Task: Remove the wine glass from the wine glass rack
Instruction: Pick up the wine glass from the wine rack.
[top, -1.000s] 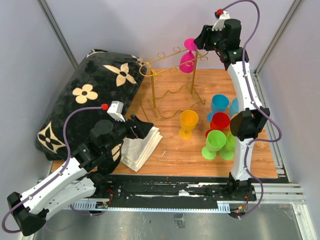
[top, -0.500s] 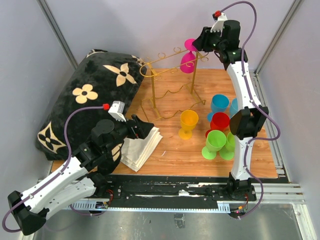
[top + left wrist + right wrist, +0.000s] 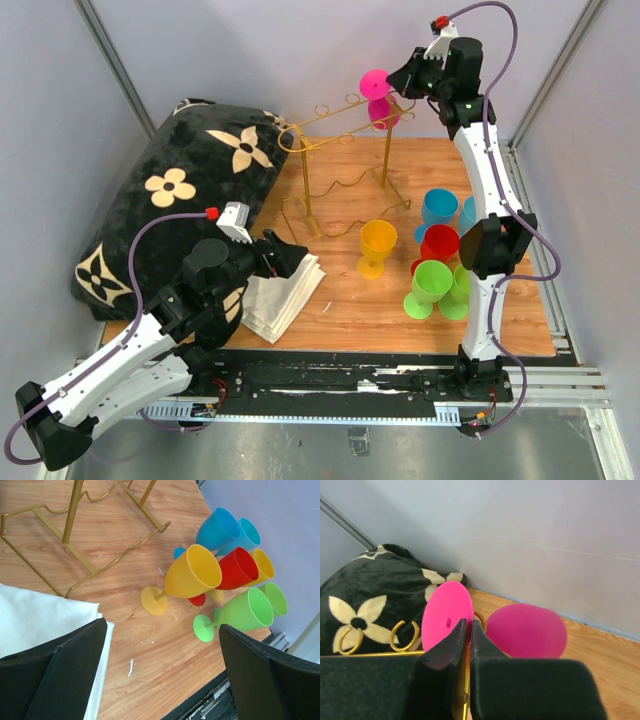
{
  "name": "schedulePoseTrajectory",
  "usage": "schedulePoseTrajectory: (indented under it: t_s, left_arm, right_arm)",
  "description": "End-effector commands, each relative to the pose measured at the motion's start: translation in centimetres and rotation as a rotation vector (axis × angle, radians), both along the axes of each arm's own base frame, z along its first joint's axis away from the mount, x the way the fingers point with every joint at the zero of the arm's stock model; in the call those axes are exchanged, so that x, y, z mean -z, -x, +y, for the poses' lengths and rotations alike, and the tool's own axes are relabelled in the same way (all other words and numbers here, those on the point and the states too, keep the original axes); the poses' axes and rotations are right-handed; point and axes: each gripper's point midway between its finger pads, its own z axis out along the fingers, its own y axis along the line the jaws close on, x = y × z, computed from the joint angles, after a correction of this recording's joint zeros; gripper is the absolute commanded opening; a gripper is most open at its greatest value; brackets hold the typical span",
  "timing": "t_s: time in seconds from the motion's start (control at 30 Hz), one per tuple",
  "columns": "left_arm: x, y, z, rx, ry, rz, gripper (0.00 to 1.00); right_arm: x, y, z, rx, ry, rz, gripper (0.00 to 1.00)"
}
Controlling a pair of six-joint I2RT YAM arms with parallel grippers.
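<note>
A pink wine glass (image 3: 377, 84) hangs upside down at the right end of the gold wine glass rack (image 3: 336, 128), its round foot uppermost. The bowl (image 3: 527, 630) sits below and to the right of the foot (image 3: 445, 611). My right gripper (image 3: 400, 84) is up at the rack's top rail, shut on the edge of that foot (image 3: 468, 626). The rail's curled loops (image 3: 403, 635) show to the left. My left gripper (image 3: 291, 256) hovers well above the front left of the table, open and holding nothing (image 3: 162, 645).
Several coloured glasses stand on the right of the table: yellow (image 3: 377, 245), blue (image 3: 438, 209), red (image 3: 440, 243) and green (image 3: 430, 285). A stack of folded white cloths (image 3: 280, 295) lies under my left gripper. A black flowered pillow (image 3: 180, 190) fills the back left.
My right gripper has closed onto the pink glass's foot. The glass has tipped and its bowl has risen slightly. The left arm has not moved.
</note>
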Motion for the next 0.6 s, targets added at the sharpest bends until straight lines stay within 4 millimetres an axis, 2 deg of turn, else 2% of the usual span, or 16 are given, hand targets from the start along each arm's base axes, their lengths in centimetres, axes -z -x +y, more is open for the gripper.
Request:
schedulePoseTrajectory:
  t_s: [0.0,0.3,0.57]
  left_arm:
    - [-1.6,-0.2,0.1,-0.007,0.025,-0.026,1.00]
    - [-1.5,-0.3,0.1,-0.013,0.027,-0.021,1.00]
    - [-1.6,-0.2,0.3,-0.018,0.034,-0.021,1.00]
  right_arm:
    - [-1.6,-0.3,-0.6,0.015,-0.117,0.012,0.01]
    - [-4.6,-1.0,-0.6,0.066,-0.388,0.040,0.01]
    - [-6.8,-2.1,-1.3,0.130,-0.515,0.010,0.01]
